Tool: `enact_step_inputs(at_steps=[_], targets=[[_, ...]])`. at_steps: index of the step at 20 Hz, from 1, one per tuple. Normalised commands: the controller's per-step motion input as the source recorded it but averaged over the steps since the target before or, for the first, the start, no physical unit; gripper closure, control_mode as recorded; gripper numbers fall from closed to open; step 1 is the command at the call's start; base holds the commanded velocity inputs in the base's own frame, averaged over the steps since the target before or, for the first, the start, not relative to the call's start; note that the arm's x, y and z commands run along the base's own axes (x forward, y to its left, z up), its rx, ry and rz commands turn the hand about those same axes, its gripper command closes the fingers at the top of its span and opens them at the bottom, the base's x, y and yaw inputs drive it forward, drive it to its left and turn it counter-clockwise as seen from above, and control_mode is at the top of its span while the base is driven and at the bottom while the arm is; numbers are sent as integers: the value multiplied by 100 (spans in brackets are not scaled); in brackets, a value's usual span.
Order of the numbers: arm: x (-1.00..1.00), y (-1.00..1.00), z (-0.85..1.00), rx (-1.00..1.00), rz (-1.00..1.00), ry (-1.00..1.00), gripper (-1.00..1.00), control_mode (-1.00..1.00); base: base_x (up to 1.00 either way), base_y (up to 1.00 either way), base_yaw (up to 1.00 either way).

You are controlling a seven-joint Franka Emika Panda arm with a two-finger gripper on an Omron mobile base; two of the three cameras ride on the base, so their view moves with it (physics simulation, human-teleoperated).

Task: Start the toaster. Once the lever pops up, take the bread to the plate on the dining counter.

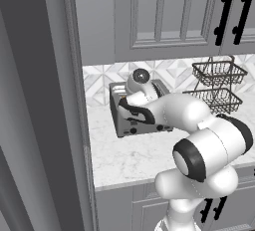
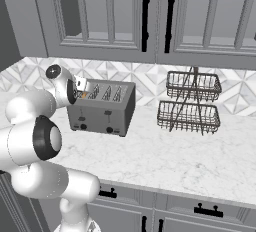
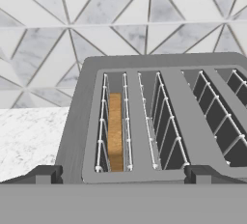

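I had the white marble counter in front of me, running under the grey wall cabinets with their black handles and backed by a tiled wall of grey and white triangles. The toaster stood toward the counter's left end and close to its rear edge, just in front of the tiles. A two-tier wire basket rack stood to its right, also at the rear edge and well apart from the toaster.

The arm reached forward over the counter, with the gripper hanging just above the toaster's left end. In the hand view, I saw the two dark fingertips spread as wide as they go, one on each side of the pair of slots below, pinching nothing.

The bread sat upright deep in the leftmost slot, its tan edge showing between the wire guides. In the right base view it showed as a small orange patch at the toaster's left end, just below the hand. I could see the other slots were dark inside.
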Motion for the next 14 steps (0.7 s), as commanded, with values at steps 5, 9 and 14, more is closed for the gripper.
enact_step_inputs(at_steps=[5, 9, 14], targets=[[0, 0, 0, 0, 0, 0, -100, -100, 0, 0, 0], [0, 0, 0, 0, 0, 0, -100, -100, 0, 0, 0], [0, 0, 0, 0, 0, 0, -100, -100, 0, 0, 0]])
